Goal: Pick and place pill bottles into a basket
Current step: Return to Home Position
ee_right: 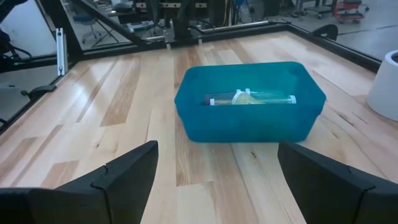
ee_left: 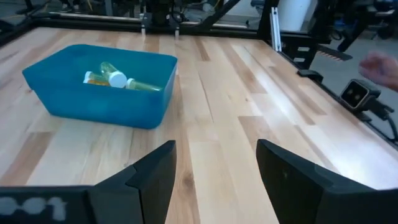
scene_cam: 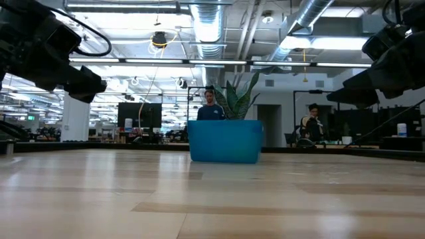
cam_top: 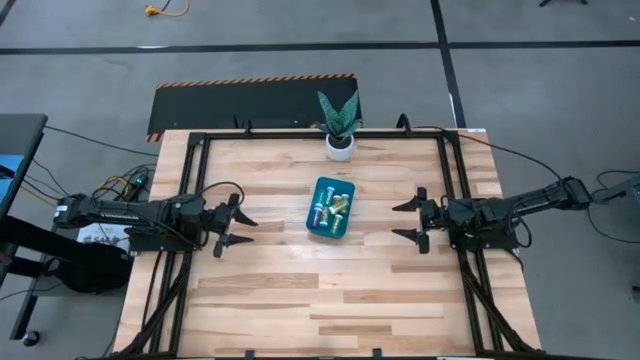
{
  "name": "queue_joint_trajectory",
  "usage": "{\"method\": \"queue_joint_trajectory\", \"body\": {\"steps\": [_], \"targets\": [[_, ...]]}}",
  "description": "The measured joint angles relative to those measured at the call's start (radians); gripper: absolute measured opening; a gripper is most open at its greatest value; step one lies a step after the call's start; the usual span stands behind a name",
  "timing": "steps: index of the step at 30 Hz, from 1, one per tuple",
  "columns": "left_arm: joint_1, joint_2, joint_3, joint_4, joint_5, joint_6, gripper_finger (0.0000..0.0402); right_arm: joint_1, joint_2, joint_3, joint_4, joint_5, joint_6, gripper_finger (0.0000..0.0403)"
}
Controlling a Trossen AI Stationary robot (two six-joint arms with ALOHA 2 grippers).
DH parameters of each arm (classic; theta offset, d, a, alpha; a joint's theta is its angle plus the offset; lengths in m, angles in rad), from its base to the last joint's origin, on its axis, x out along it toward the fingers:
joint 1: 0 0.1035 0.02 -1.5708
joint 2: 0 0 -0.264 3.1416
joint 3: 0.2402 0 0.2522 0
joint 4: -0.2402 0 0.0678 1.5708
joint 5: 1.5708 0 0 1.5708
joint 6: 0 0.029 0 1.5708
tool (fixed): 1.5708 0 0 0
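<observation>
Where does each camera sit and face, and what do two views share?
High: overhead, looking down; left gripper and right gripper flank the basket.
Low: tabletop height, looking level at the basket's wall; arms show above.
Left wrist: faces the basket past its open fingers.
Right wrist: same, from the opposite side.
Both wrists see pill bottles inside.

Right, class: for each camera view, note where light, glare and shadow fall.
High view: even light on the table, no glare; left gripper and right gripper open either side of the basket. Low view: bright ceiling lamps leave both arms as dark silhouettes. Left wrist view: pale sheen on the table. Right wrist view: soft shadow beneath the basket.
</observation>
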Motion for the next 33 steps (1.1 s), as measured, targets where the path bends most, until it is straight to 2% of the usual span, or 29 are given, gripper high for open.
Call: {"method": "queue_joint_trajectory", "body": {"steps": [6,33], "targets": [[0.0,0.002,0.0,-0.006,-0.028,0.012,0.0211,0.0,0.0,0.0,0.0,0.0,0.0,0.0327],[0.0,0.002,0.0,-0.007,-0.031,0.013,0.0211,0.0,0.0,-0.001,0.0,-0.001,0.0,0.0327]]}}
